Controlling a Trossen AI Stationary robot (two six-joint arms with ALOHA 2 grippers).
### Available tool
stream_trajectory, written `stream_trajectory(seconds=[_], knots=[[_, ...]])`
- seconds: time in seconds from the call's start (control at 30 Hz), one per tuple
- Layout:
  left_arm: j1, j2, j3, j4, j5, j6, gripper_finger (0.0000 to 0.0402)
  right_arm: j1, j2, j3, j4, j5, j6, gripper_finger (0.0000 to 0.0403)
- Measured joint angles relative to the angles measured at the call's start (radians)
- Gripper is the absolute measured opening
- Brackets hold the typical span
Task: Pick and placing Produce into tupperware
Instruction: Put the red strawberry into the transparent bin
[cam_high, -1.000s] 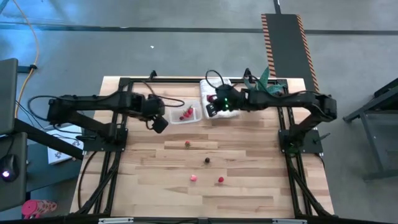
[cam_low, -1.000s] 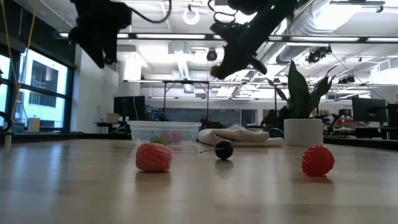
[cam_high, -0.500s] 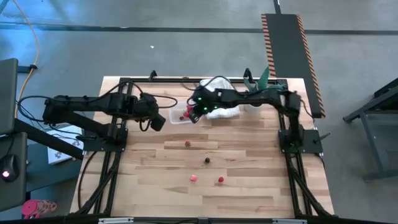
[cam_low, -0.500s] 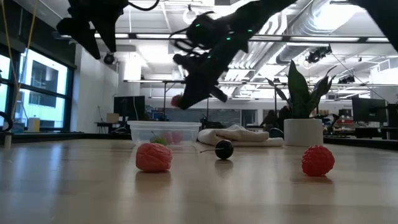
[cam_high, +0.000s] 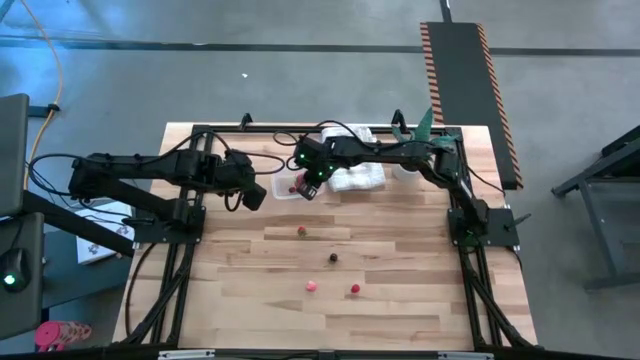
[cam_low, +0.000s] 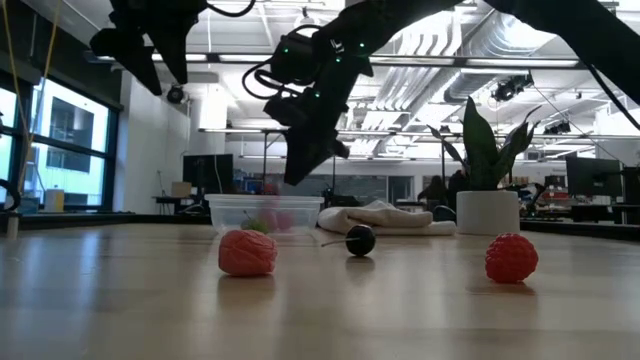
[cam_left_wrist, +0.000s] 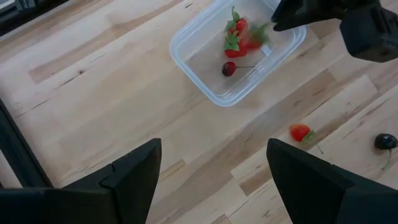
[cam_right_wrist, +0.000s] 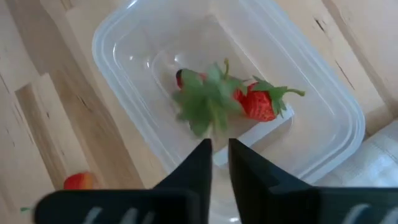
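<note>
Leftmost, over the desk: left end effector, hanging above bare wood just left of the tupperware. Spread wide in the left wrist view, with nothing between the fingers.

Next, toward the back of the desk near its middle: the tupperware, clear and shallow, touching the left edge of a white cloth. Holding red strawberries with green tops and one dark cherry on a stem. Seen in the right wrist view as a sharp strawberry beside a blurred one, green leaves smeared; cannot tell whether that one is resting or in the air.

Directly above the tub: right end effector, pointing down into it. Fingers parted by only a narrow gap, nothing gripped between them.

Out on the open desk, well apart from the tub: a loose strawberry, then a pink piece, a dark berry, and a red piece nearest the front edge.

Right of the cloth, at the back: a green plant in a white pot.
</note>
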Motion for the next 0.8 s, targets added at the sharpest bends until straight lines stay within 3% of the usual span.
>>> stream_trajectory(seconds=[0.37,0.6,0.8], knots=[[-0.002,0.0,-0.024,0.052,0.007,0.018,0.0282,0.024,-0.055,0.0,-0.084,-0.026,0.03,0.015],[-0.084,0.0,-0.218,0.43,0.103,0.035,0.0282,0.107,-0.228,0.001,-0.235,0.128,0.077,0.0162],[-0.198,0.001,-0.405,0.801,0.116,-0.038,0.0282,0.158,-0.38,0.0,-0.354,0.298,0.164,0.0162]])
